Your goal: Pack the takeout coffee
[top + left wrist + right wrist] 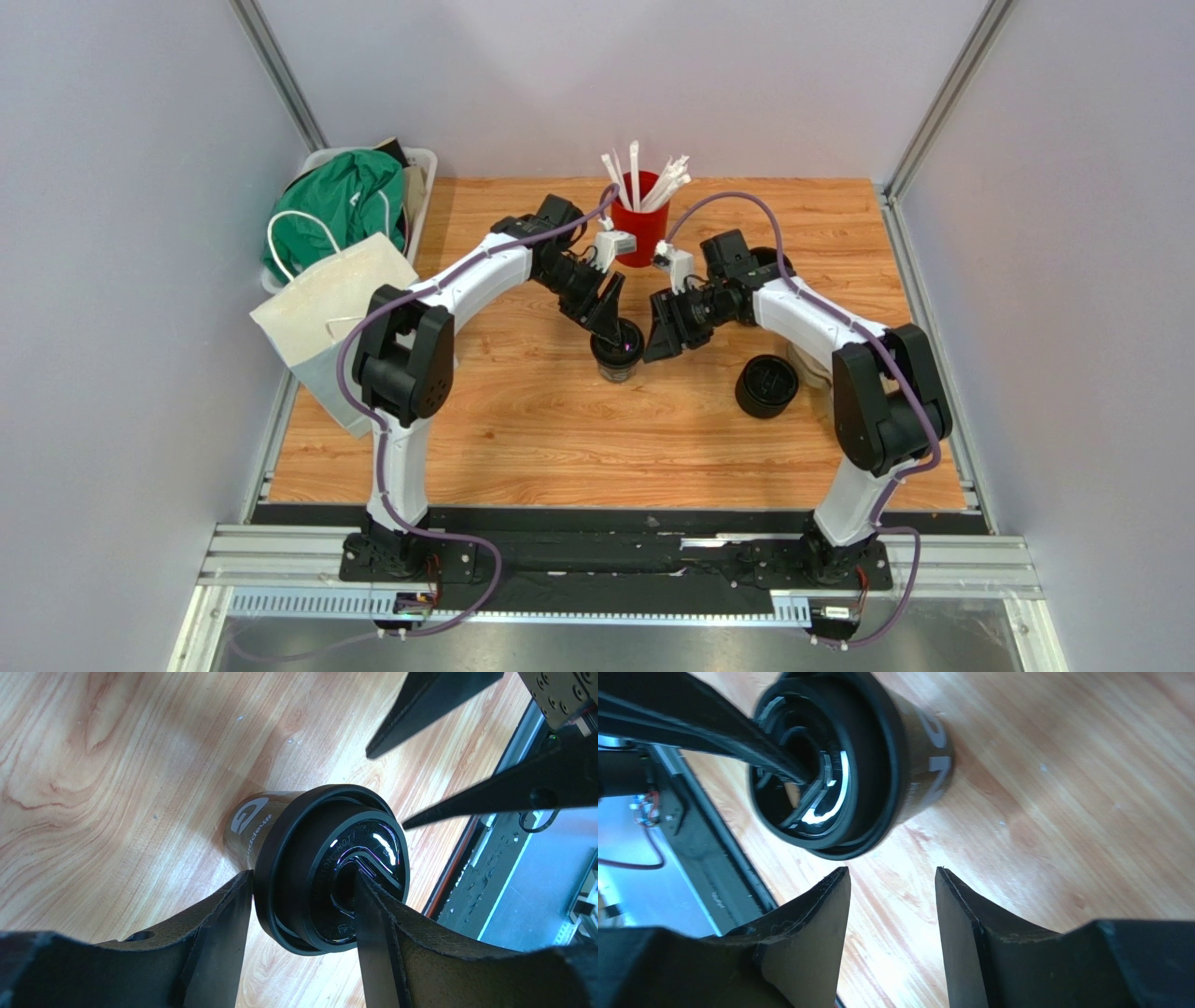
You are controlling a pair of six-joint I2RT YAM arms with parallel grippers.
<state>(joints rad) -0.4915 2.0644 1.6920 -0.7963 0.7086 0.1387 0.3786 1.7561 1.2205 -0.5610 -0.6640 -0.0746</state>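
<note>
One takeout coffee [617, 357], a small see-through cup with a round black lid [330, 868], stands upright mid-table. My left gripper [615, 333] reaches down onto it. In the left wrist view one finger [224, 917] presses the outside of the lid's rim. The other [372, 917] rests in the hollow on the lid's top, so the left gripper [302, 878] is shut on that edge. My right gripper [657, 340] hovers just right of the cup, open and empty [892, 878], with the cup [920, 749] ahead of it. A second takeout coffee [767, 385] stands further right.
A red cup of white straws [640, 224] stands at the back centre. A white paper bag [337, 322] stands at the table's left edge, with a bin of green cloth [337, 203] behind it. The right arm hides the table's far right part.
</note>
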